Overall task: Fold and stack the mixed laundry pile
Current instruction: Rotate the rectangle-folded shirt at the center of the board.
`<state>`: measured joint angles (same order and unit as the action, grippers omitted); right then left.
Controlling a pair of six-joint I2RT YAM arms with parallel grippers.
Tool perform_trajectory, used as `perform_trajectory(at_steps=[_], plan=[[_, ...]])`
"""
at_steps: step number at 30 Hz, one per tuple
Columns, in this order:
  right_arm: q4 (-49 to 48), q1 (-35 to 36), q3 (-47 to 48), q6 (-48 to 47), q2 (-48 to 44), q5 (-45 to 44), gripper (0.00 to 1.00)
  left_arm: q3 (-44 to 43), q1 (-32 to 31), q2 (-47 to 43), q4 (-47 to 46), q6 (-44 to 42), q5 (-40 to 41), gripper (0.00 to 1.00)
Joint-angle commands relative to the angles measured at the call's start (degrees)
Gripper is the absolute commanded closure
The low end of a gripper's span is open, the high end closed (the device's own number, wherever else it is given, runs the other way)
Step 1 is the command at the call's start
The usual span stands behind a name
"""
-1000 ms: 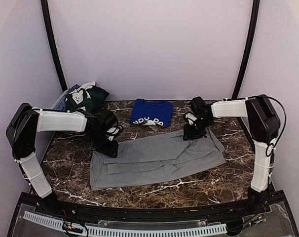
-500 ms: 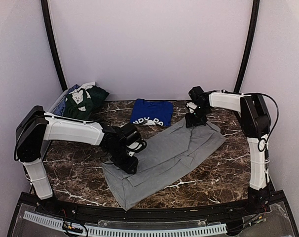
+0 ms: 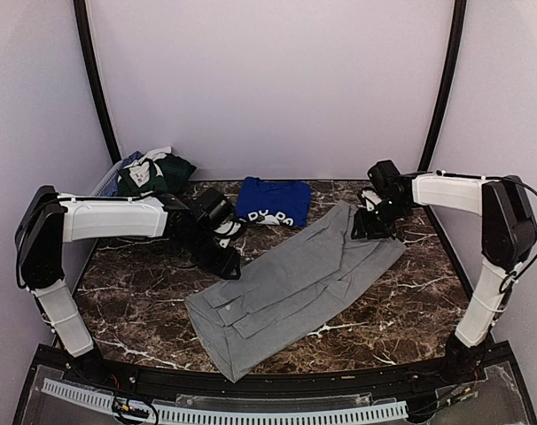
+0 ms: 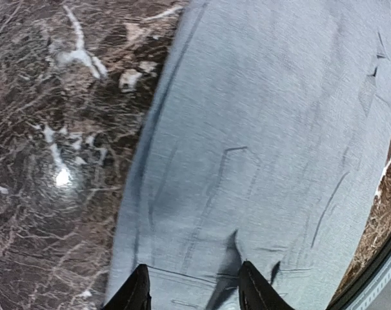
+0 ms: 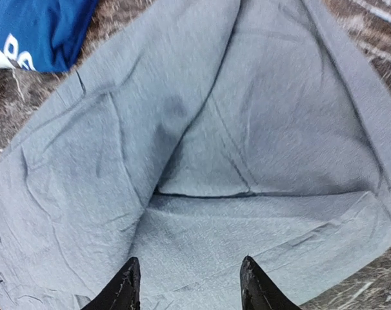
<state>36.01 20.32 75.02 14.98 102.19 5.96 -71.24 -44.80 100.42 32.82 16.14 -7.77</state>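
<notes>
A light-grey garment lies flat and diagonal on the marble table, from the near left to the far right. My left gripper hovers at its far-left edge, open and empty; in the left wrist view the grey cloth lies under the spread fingertips. My right gripper is open over the garment's far-right end; in the right wrist view folded grey cloth lies below it. A folded royal-blue T-shirt with white print lies at the back centre, and it also shows in the right wrist view.
A grey mesh basket at the far left corner holds dark-green and other garments. Bare marble table shows left of the grey garment and at the near right. Black frame posts stand at both back corners.
The grey garment has swung from lying crosswise to lying diagonally, its left end pulled nearer. My left gripper has risen and moved slightly right. My right gripper has moved right.
</notes>
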Motion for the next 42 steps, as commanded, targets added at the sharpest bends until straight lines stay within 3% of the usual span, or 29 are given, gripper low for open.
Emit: perform_trajectory(at_steps=[1, 8, 14, 24, 33, 38, 42], plan=[[-4.7, 0.2, -3.1, 4.3, 3.0, 3.7, 0.51, -0.3, 1.2, 0.3, -0.5, -2.6, 2.0, 0.55], [-4.7, -2.9, -1.2, 4.6, 9.3, 2.7, 0.55, 2.3, 0.8, 3.9, -3.5, -3.0, -0.2, 0.56], [-1.7, -5.5, 4.1, 2.9, 14.6, 1.5, 0.56, 0.4, -4.3, 9.1, -4.5, -2.9, -2.5, 0.56], [3.1, -15.4, 18.7, -0.4, 23.8, 2.6, 0.55, -9.9, -12.6, 17.7, -6.2, 0.7, -8.1, 0.58], [9.6, -16.4, 38.8, -3.0, 33.9, 4.4, 0.56, -24.2, -14.9, 25.8, -8.3, 4.0, -10.8, 0.55], [8.8, -15.4, 39.3, -3.8, 28.4, 6.3, 0.56, -28.8, -14.9, 24.5, -6.7, 2.9, -12.3, 0.53], [5.3, -13.1, 32.7, -3.2, 16.7, 8.5, 0.53, -27.5, -14.5, 19.6, -5.6, 0.9, -9.2, 0.49]])
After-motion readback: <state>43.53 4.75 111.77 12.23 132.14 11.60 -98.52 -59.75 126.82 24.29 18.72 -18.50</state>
